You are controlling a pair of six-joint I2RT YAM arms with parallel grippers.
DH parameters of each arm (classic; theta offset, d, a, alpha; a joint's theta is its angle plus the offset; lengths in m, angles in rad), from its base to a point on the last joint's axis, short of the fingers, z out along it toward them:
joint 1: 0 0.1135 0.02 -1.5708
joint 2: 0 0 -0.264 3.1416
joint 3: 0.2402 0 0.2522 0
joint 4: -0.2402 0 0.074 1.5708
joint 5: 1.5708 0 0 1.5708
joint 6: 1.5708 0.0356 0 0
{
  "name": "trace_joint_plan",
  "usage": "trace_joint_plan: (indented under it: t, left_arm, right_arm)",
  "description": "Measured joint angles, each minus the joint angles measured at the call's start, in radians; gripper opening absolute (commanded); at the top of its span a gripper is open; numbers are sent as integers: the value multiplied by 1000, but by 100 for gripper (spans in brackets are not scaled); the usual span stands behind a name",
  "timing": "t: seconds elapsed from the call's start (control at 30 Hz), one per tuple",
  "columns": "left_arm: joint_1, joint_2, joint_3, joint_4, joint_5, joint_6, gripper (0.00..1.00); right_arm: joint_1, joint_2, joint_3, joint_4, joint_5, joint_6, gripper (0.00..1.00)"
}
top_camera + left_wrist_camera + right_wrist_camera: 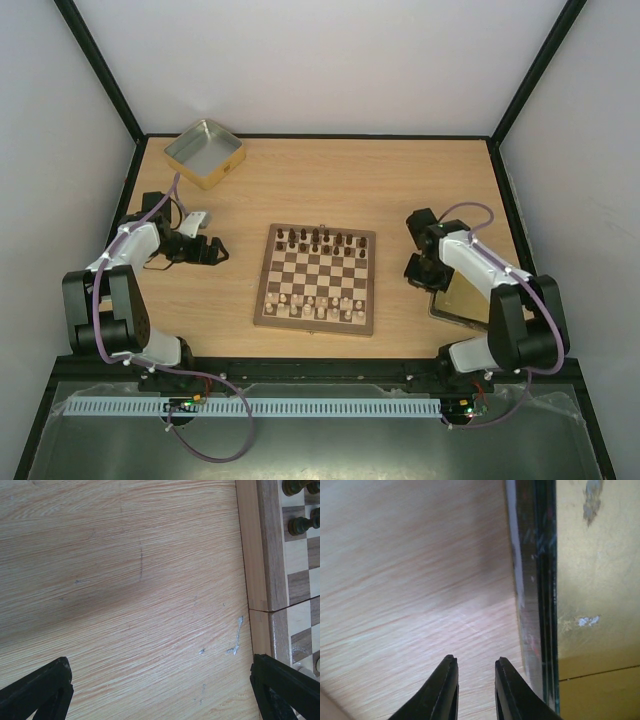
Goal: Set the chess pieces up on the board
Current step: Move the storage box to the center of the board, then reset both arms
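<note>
The board (316, 279) looks near complete: chess pieces (320, 239) ranked at 12 and 6 o'clock. Left gripper (160, 662) wide, empty; right gripper (475, 661) narrow, empty.

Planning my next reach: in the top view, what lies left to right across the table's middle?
Left arm's fingers → chessboard → right arm's fingers → flat gold tray. Back tin left out: it overlaps the left fingers.

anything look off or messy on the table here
Mostly tidy. The board sits slightly skewed to the table edge, and a small white smear marks the table beside the board's frame, near its seam.
</note>
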Motion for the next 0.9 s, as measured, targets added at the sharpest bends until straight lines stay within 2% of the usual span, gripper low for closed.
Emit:
trace_joint_plan:
  t: [0.07, 0.2, 0.27, 0.47, 0.77, 0.9]
  left_arm:
    - [0, 0, 0, 0, 0, 0, 96]
    - [0, -30, 0, 0, 2, 0, 99]
    - [-8, -59, 2, -3, 2, 0, 99]
    - [-86, -95, 68, -43, 0, 1, 99]
    - [-392, -198, 135, -140, -108, 44, 99]
    - [-418, -230, 150, -186, -140, 73, 99]
  right_arm:
    - [4, -18, 20, -5, -6, -7, 27]
    - [62, -74, 121, -20, -4, -24, 72]
    - [114, -105, 177, -24, -8, -28, 82]
    - [282, -168, 254, -39, -20, -23, 86]
    - [502, -254, 254, -16, -67, 40, 86]
    - [571, -259, 250, -1, -66, 66, 86]
